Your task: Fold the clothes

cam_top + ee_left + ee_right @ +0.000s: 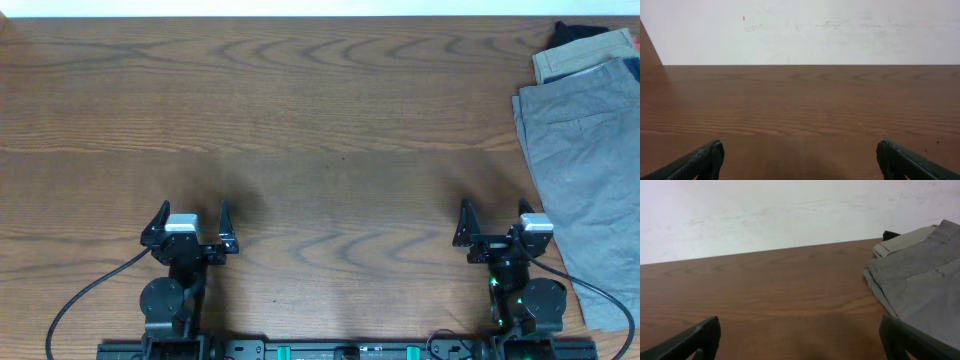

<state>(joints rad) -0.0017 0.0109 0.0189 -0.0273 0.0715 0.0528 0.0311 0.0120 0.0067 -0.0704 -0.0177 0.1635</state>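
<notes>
The grey shorts (585, 180) lie flat at the table's right edge, on top of a tan garment (572, 58) and a dark garment (575, 32) at the far right corner. The grey shorts also show in the right wrist view (925, 287), with the tan garment (900, 242) behind them. My right gripper (495, 215) is open and empty near the front edge, just left of the shorts; its fingers show in its wrist view (800, 337). My left gripper (190, 218) is open and empty at the front left, over bare wood (800, 157).
The wooden table (300, 120) spreads between and beyond both arms. A white wall (800, 30) stands behind the far edge. Black cables (80, 300) run from the grippers' wrists to the front edge.
</notes>
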